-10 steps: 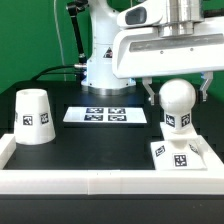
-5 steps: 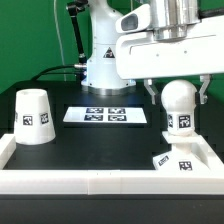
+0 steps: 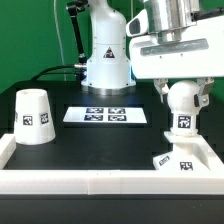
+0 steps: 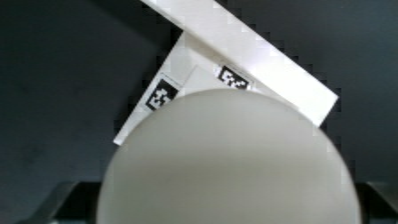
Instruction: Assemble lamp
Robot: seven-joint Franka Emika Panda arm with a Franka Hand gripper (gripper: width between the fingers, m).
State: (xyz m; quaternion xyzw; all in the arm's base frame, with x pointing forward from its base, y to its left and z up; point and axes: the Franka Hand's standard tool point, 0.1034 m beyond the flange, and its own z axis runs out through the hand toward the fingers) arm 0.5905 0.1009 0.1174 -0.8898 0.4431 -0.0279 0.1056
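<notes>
The round bulb (image 3: 183, 98) stands upright by its short tagged stem on the flat square base (image 3: 183, 160), which lies in the corner at the exterior view's right. My gripper (image 3: 184, 97) hangs straight over the bulb, a finger on each side of its round head, shut on it. In the wrist view the bulb (image 4: 222, 160) fills most of the picture between my dark fingers (image 4: 71, 200), with the tagged base (image 4: 187, 75) beneath it. The cup-like shade (image 3: 32, 115) stands mouth down, apart, at the exterior view's left.
The marker board (image 3: 106, 115) lies flat in the middle of the black table. A raised white rim (image 3: 100, 180) runs along the near edge and both sides. The arm's white base (image 3: 105, 60) stands at the back.
My hand has turned about its vertical axis over the bulb, so it now looks narrower. The bulb shifted slightly to the exterior view's right, and the base turned a little beneath it.
</notes>
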